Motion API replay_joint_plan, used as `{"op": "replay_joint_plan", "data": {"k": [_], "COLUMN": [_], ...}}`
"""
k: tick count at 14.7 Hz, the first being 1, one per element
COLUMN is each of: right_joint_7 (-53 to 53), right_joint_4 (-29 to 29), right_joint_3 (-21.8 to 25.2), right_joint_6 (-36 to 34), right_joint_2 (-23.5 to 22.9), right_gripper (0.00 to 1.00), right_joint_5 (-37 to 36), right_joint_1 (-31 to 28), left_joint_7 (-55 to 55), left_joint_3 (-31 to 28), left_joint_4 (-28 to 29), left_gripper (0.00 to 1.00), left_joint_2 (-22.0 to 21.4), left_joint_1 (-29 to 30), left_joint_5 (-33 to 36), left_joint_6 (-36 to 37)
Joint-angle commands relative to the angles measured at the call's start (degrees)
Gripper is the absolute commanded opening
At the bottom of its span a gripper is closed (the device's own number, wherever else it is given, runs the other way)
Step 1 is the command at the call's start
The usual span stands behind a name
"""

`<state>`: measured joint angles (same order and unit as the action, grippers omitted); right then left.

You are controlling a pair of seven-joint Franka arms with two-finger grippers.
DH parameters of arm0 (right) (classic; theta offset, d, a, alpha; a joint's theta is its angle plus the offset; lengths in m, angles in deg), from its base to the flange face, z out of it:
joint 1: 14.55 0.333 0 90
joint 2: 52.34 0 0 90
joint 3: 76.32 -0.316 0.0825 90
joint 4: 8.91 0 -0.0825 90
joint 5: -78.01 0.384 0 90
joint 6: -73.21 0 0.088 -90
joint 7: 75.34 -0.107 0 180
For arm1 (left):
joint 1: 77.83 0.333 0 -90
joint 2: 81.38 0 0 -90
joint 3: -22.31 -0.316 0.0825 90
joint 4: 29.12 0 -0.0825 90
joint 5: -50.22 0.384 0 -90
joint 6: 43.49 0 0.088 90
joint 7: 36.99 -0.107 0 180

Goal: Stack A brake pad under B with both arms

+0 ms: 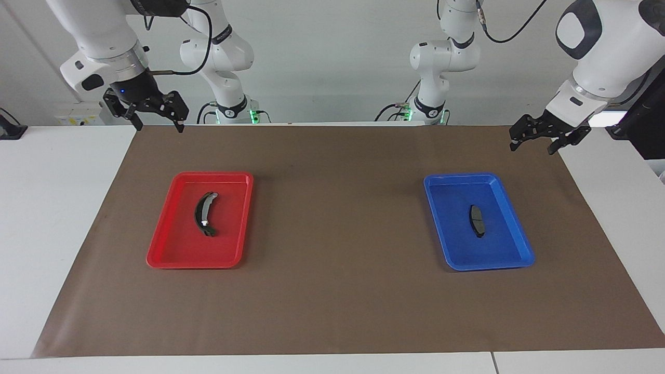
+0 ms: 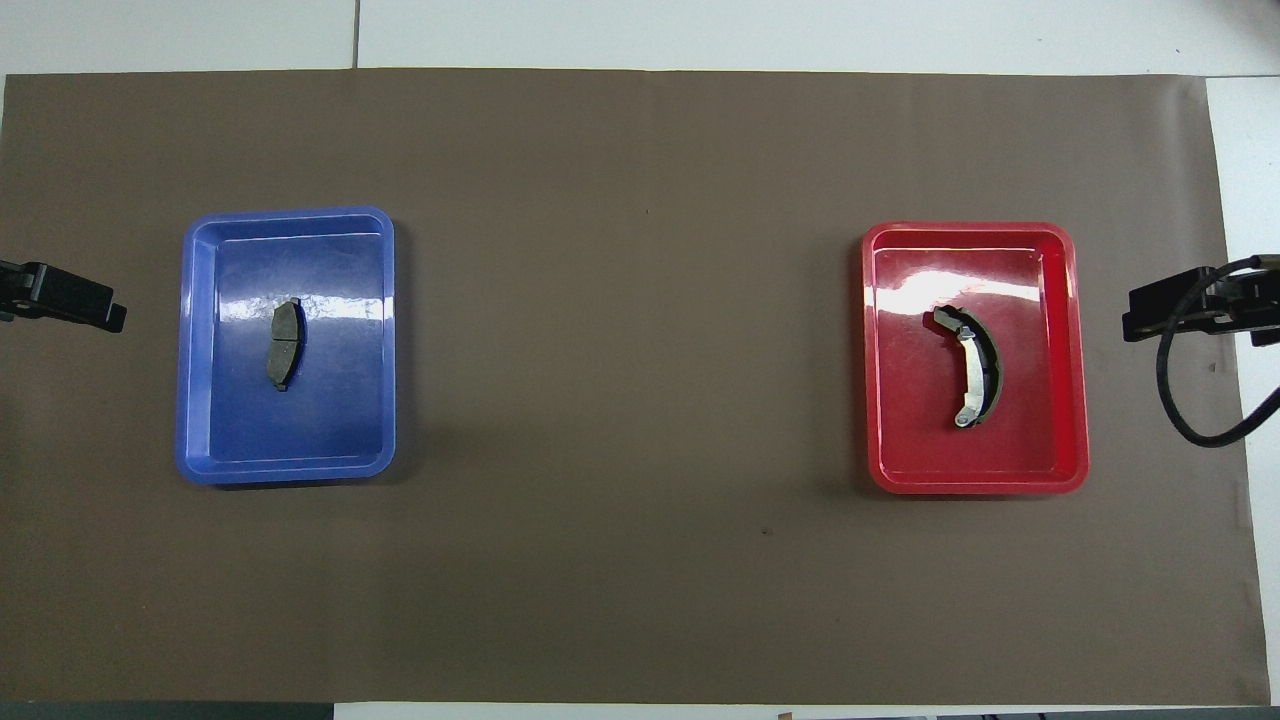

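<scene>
The A brake pad (image 1: 477, 220) lies flat in my blue tray (image 1: 511, 259) (little to grip); left gripper (image 1: 536, 137) and right gripper (image 1: 154, 111), both wide, may skid it; B (image 1: 204, 213) could rock.

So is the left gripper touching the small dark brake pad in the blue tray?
Apart. The facing view shows the left gripper raised and open, off the blue tray where the brake pad lies.

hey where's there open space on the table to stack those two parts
The wide stretch of brown mat between the blue tray and the red tray is bare. Each tray is taken: the brake pad in blue, the curved brake shoe in red.
</scene>
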<state>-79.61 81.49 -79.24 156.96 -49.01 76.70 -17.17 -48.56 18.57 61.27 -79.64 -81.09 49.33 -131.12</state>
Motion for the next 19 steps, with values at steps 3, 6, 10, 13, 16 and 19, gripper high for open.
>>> {"op": "replay_joint_plan", "data": {"k": [3,6,10,13,16,19], "right_joint_7": [0.84,0.84,0.66,0.75,0.75,0.66], "right_joint_4": [0.57,0.57,0.57,0.57,0.57,1.26], "right_joint_3": [-0.16,-0.16,-0.16,-0.16,-0.16,-0.16], "right_joint_6": [0.45,0.45,0.54,0.54,0.54,1.59], "right_joint_2": [0.28,0.28,0.28,0.28,0.28,0.36], "right_gripper": [1.00,1.00,1.00,1.00,1.00,1.00], "right_joint_5": [0.87,0.87,0.87,0.87,0.87,0.87], "right_joint_1": [-0.54,-0.54,-0.54,-0.54,-0.54,-0.54], "left_joint_7": [-0.90,-0.82,-0.64,-0.64,-0.55,-0.29], "left_joint_3": [0.32,0.32,0.32,0.41,0.50,0.50], "left_joint_4": [1.63,1.72,8.81,15.59,20.86,24.83], "left_gripper": [1.00,1.00,1.00,1.00,1.00,1.00], "left_joint_2": [-1.39,-1.39,-4.37,-6.31,-5.35,-3.94], "left_joint_1": [0.36,0.36,-0.34,-0.34,-0.43,-0.78], "left_joint_5": [0.80,0.80,0.80,0.80,0.80,0.80], "left_joint_6": [-0.26,-0.18,-7.71,-14.74,-23.17,-29.60]}}
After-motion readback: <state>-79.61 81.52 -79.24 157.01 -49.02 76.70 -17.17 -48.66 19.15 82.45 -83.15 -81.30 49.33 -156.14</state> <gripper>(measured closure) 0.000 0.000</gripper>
